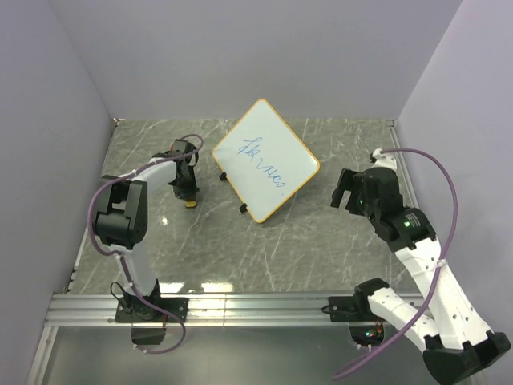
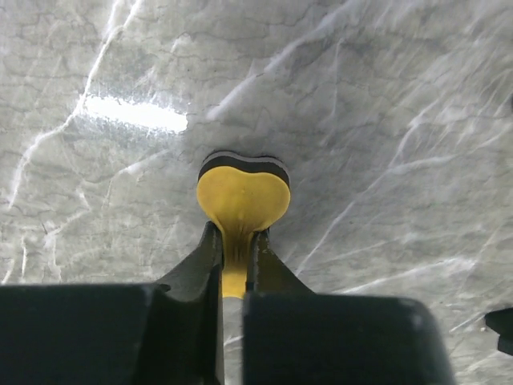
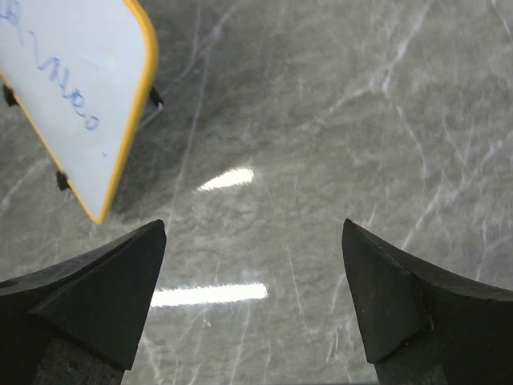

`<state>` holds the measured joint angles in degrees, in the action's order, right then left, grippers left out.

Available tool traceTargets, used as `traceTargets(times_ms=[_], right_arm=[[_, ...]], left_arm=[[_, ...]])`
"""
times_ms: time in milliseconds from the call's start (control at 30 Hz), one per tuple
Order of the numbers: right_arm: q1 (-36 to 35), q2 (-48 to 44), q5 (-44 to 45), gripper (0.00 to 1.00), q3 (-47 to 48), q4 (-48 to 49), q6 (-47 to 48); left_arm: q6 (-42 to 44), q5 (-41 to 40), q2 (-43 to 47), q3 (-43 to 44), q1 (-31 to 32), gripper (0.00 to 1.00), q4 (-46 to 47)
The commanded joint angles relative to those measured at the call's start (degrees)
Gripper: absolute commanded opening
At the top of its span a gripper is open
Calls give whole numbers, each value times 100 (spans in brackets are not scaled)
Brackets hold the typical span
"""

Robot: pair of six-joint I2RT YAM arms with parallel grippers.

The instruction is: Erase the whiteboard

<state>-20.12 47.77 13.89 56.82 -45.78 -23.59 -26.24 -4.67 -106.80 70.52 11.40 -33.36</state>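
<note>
The whiteboard [image 1: 266,160], white with an orange-yellow frame and blue scribbles, lies turned like a diamond at the middle of the table; its corner also shows at the upper left of the right wrist view [image 3: 80,104]. To its left, my left gripper [image 1: 190,195] points down at the table, shut on a small yellow eraser [image 2: 242,200] and squeezing it between the fingers; a dark layer shows along the eraser's far edge. My right gripper [image 3: 252,297] hovers to the right of the whiteboard [image 1: 346,192], open wide with nothing between its fingers.
The table is grey marble [image 1: 321,241] with bright light reflections. Pale walls close in the back and both sides. A metal rail [image 1: 256,309] runs along the near edge by the arm bases.
</note>
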Motion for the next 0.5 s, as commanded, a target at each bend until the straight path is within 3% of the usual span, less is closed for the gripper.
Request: traceTargets(times_ms=[0,167,267,300,400,467], right_arm=[[-36,329,-227,98,531,596,336],[8,1461,-1703,98,1646,1027,497],[157,2480,-2776,96,2525,1255,119],[175,2779,-2969,100,2762,1273,-30],[350,4044,-3217,100,3948,914,-101],[586,4757,-3392,100,4574,825,-93]], left_arm=[[49,18,-86,163,29,0,111],[-39,264,-43,567,47,0,-143],[4,326,-51,1409,291,0,-556],[31,204,-121,2090,397,0,-749],[5,246,-463,3366,732,0,-1286],[-170,465,-622,3774,881,0,-1357]])
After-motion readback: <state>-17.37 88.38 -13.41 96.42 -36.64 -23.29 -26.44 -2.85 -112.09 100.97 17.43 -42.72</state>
